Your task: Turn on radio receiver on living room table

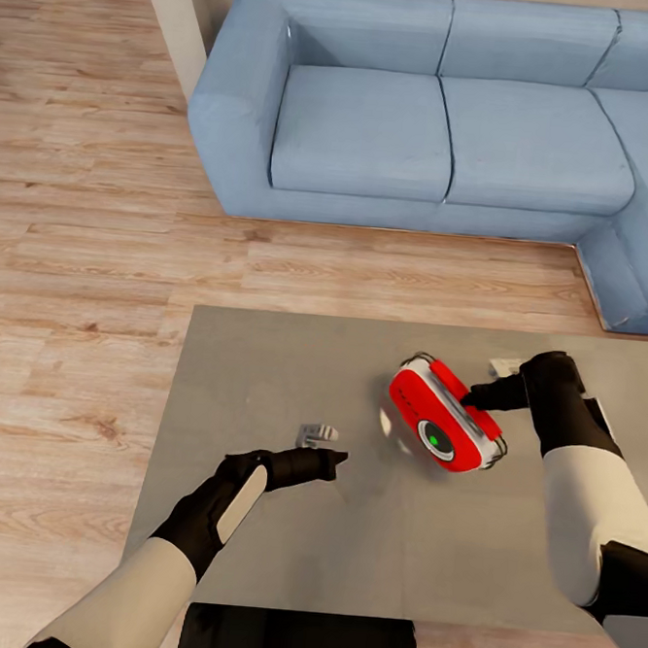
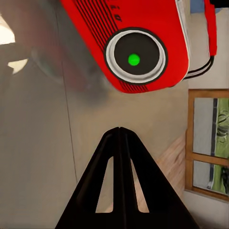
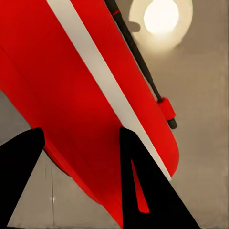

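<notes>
The red radio receiver (image 1: 441, 411) is held tilted above the grey table (image 1: 261, 378), toward its right side, with its round dial (image 1: 437, 438) facing up and showing a green light. My right gripper (image 1: 469, 399) holds the radio between its fingers. In the right wrist view its black fingers (image 3: 19, 176) stand apart against the red body (image 3: 81, 90). My left gripper (image 1: 338, 457) is shut and empty, a short way left of the radio. In the left wrist view its joined tips (image 2: 119, 131) point at the dial (image 2: 135, 56).
A small white-grey object (image 1: 315, 432) lies on the table just beyond my left gripper. Another pale item (image 1: 506, 366) sits behind my right gripper. The light-blue sectional sofa (image 1: 446, 129) stands beyond the table's far edge, with wood floor (image 1: 77, 246) to the left.
</notes>
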